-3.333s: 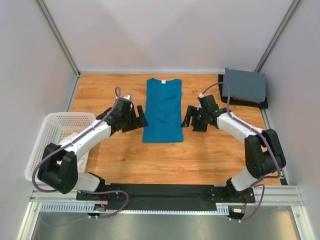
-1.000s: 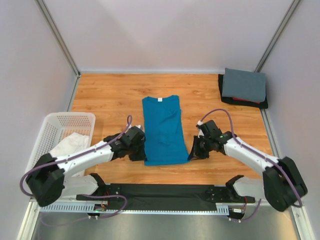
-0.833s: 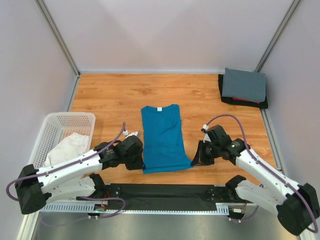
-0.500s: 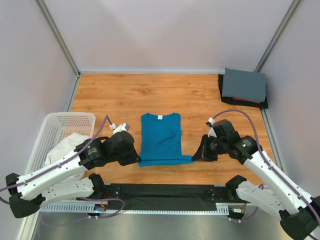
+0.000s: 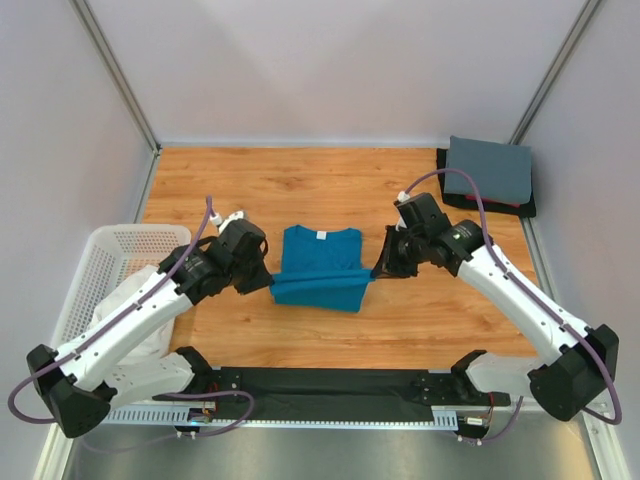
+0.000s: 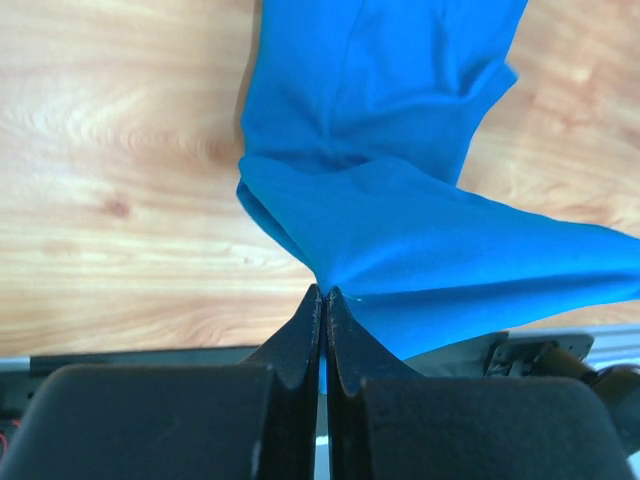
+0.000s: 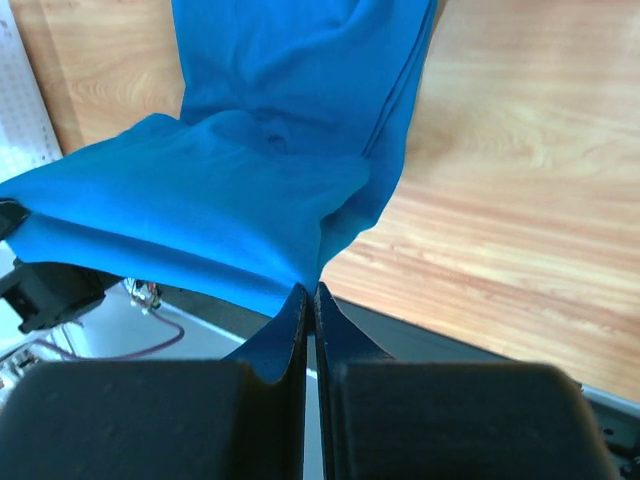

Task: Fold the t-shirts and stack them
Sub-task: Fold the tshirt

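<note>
We cannot see the lower half of the teal tee (image 5: 320, 270): its near hem is held up and doubled over it, while the collar end lies flat on the table (image 5: 250, 190). The left gripper (image 6: 322, 290) and right gripper (image 7: 310, 288) each pinch one hem corner, fingers pressed together on cloth. In the far right corner a grey tee (image 5: 488, 170) covers two more, a red sliver (image 5: 495, 204) and a dark edge (image 5: 445, 190). That makes three stacked tees and one basket (image 5: 110, 240).
</note>
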Controlling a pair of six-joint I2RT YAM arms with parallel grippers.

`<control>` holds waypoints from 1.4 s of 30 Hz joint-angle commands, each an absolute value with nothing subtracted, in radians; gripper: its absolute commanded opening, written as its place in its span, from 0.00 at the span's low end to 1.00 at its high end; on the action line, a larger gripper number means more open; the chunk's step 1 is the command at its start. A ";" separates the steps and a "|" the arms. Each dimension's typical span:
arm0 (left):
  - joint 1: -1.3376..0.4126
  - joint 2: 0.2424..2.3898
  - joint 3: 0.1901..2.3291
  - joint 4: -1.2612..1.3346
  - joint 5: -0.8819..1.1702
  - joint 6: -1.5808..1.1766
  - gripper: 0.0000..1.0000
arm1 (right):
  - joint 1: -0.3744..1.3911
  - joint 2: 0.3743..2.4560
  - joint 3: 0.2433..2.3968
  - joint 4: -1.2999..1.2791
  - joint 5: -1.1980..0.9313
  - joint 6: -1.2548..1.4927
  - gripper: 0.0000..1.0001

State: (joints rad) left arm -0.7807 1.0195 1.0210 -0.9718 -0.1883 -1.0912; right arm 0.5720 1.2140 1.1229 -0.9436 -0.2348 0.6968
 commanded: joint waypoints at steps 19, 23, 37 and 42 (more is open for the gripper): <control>-0.554 1.267 1.106 -0.839 -0.120 -0.904 0.00 | 0.457 1.486 1.278 -0.805 -0.098 0.603 0.00; -0.517 1.334 1.094 -0.790 -0.075 -0.900 0.00 | 0.430 1.546 1.305 -0.787 -0.104 0.588 0.01; -0.397 1.675 1.284 -0.647 -0.052 -0.825 0.00 | 0.353 1.845 1.451 -0.652 -0.187 0.583 0.01; -0.368 1.776 1.400 -0.638 -0.051 -0.775 0.99 | 0.328 1.950 1.577 -0.678 -0.182 0.575 0.29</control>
